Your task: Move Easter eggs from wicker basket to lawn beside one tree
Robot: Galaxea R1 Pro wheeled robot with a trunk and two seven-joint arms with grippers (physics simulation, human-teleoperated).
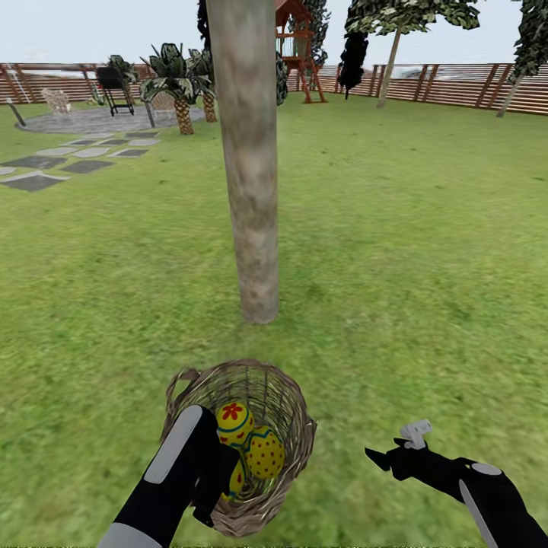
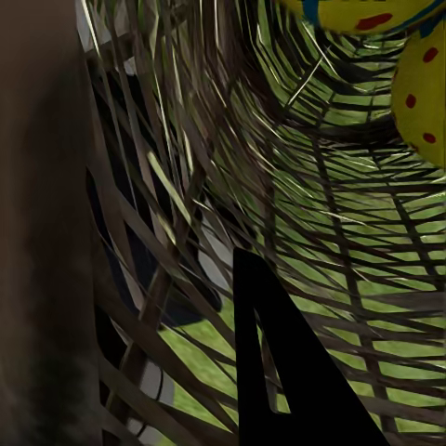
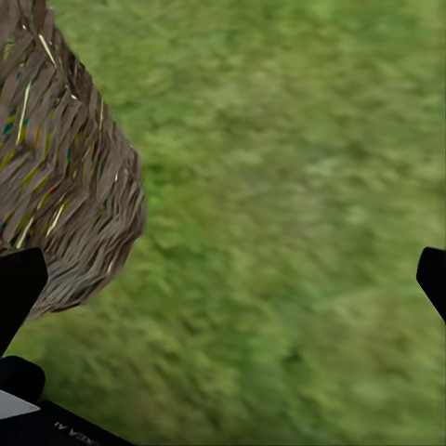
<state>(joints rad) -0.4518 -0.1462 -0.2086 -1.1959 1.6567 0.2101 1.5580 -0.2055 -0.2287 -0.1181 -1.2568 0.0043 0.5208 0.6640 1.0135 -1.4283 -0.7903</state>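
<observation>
The wicker basket (image 1: 285,426) is held up off the lawn (image 1: 411,251) just in front of a tree (image 1: 250,190) with a thick grey-beige trunk. Inside lie yellow Easter eggs with red dots: one on top (image 1: 234,422), one beside it (image 1: 265,453), a third partly hidden below (image 1: 237,481). My left gripper (image 1: 215,487) is at the basket's near rim, one dark finger (image 2: 279,372) inside the weave, apparently shut on the wall. Two eggs (image 2: 423,93) show beyond it. My right gripper (image 1: 396,447) hangs open over grass, right of the basket (image 3: 65,186).
Grey stepping stones (image 1: 46,164) and a paved patio with a black grill (image 1: 114,87) lie far left. Short palms (image 1: 181,91), a wooden playset (image 1: 298,46) and a brown slat fence (image 1: 457,84) stand at the back. Open grass spreads around the trunk.
</observation>
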